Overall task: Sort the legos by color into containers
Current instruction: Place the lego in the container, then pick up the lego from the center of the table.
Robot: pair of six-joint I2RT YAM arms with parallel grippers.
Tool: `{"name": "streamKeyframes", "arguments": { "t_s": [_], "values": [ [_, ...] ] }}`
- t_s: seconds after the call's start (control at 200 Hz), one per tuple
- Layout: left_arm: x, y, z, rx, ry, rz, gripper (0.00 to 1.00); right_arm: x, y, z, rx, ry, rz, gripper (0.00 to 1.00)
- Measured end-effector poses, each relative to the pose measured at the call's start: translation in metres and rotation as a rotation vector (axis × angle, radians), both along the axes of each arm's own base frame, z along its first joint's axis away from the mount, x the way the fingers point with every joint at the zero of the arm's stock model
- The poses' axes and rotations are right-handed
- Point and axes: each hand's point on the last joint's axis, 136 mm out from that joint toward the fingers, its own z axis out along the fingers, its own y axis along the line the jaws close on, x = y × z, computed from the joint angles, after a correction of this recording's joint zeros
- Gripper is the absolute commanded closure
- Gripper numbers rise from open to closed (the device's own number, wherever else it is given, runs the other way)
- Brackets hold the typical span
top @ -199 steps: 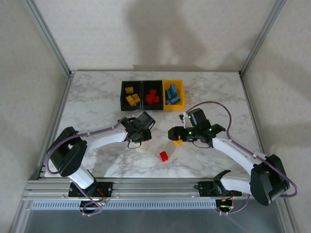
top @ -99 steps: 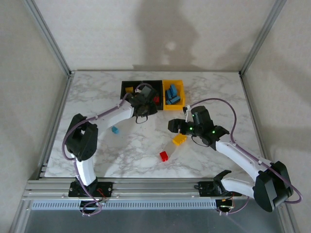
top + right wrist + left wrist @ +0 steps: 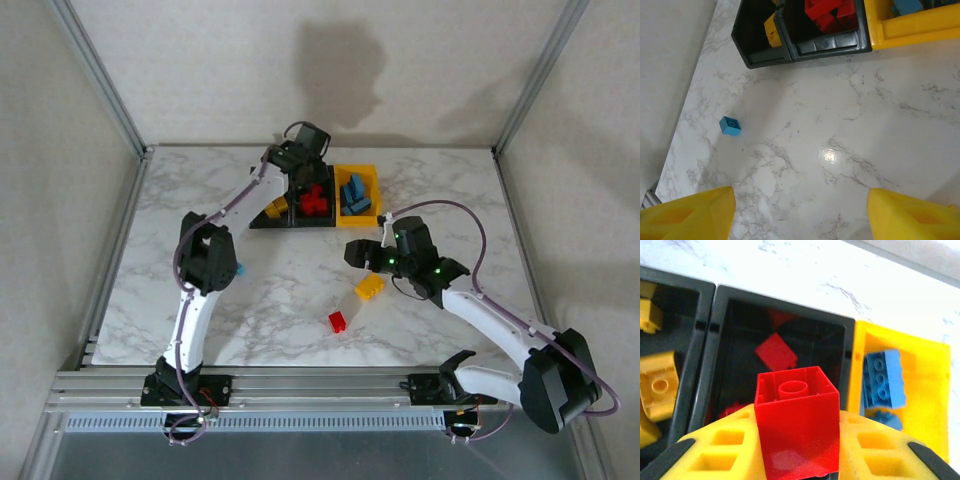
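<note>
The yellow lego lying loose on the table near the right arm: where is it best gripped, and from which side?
Grip the yellow lego across its long side faces, straight down from above. It seems to lie flat and alone on the table, with open marble all around and its long axis slanted. The open right gripper is nearest and would probably need turning to match that slant.

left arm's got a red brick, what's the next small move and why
Probably open the left gripper: its red brick hangs right over the middle black bin, where other red bricks already lie.
</note>
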Motion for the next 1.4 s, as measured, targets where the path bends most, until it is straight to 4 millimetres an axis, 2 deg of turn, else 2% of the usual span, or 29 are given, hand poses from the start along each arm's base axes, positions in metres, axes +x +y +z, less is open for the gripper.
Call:
{"name": "streamKeyframes", "arguments": {
  "t_s": [0.225,0.345,0.496,0.641,0.901,1.051,1.282,1.402],
  "values": [
    [0.02,0.014,-0.029,0.024,0.037,0.027,0.74,-0.003,-0.005,0.01,0.003,-0.023,-0.014,0.3],
    [0.021,0.017,-0.042,0.033,0.057,0.028,0.65,-0.004,-0.007,0.009,-0.004,-0.02,-0.02,0.3],
    [0.022,0.016,-0.04,0.03,0.053,0.021,0.52,-0.004,-0.01,0.007,-0.015,-0.015,-0.029,0.3],
    [0.023,0.015,-0.039,0.025,0.052,0.014,0.45,-0.004,-0.01,0.006,-0.019,-0.013,-0.032,0.3],
    [0.018,0.011,-0.039,0.027,0.056,-0.001,0.46,-0.003,-0.01,0.003,-0.026,-0.007,-0.035,0.3],
    [-0.011,0.009,-0.031,0.036,0.079,-0.035,0.44,-0.003,-0.011,-0.003,-0.043,0.012,-0.034,0.3],
    [-0.088,0.002,0.019,-0.019,0.033,-0.135,0.43,-0.004,-0.019,-0.013,-0.117,0.058,-0.058,0.3],
    [-0.124,0.011,0.024,-0.049,0.02,-0.164,0.42,-0.002,-0.026,-0.015,-0.162,0.078,-0.084,0.29]
  ]
}}
